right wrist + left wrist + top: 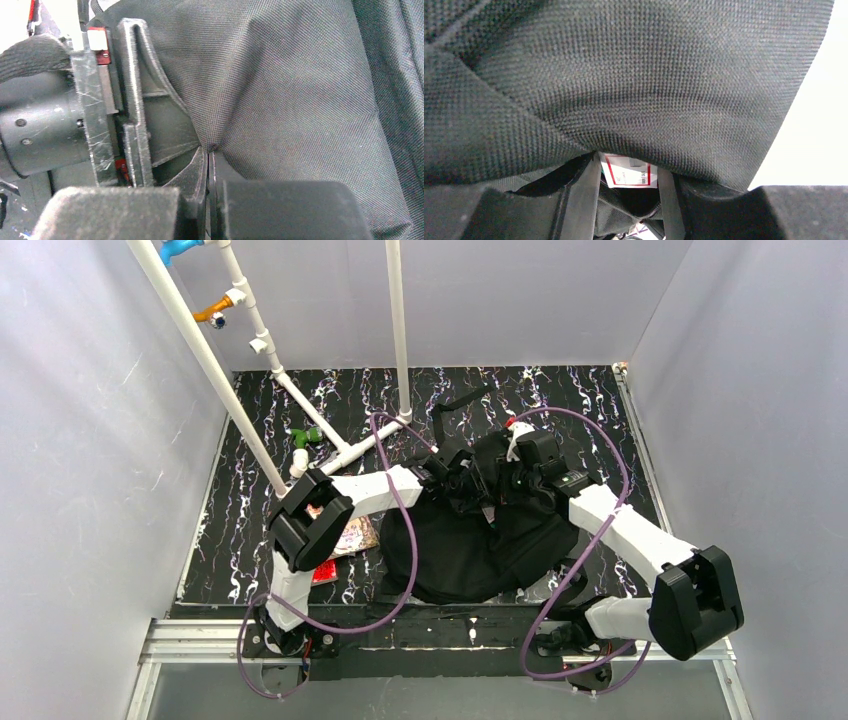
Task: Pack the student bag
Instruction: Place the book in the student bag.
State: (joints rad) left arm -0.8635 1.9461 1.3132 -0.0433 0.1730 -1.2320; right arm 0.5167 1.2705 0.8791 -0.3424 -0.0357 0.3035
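Black white-veined tabletop, grey walls close. Both arms bent inward over large black fabric backpack — right gripper pinches its cloth, left gripper half-spread, hold unclear.

Black woven student bag; black surface veined white and purple; white label edged red; purple cables; white arms with black joints; white pipes

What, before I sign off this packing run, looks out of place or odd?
Nothing is spilled or visibly damaged. The student bag lies crumpled, and the right fingers pinch a fold of its fabric. One oddity: a reddish booklet lies loose beside the bag, partly under the left arm, not packed.
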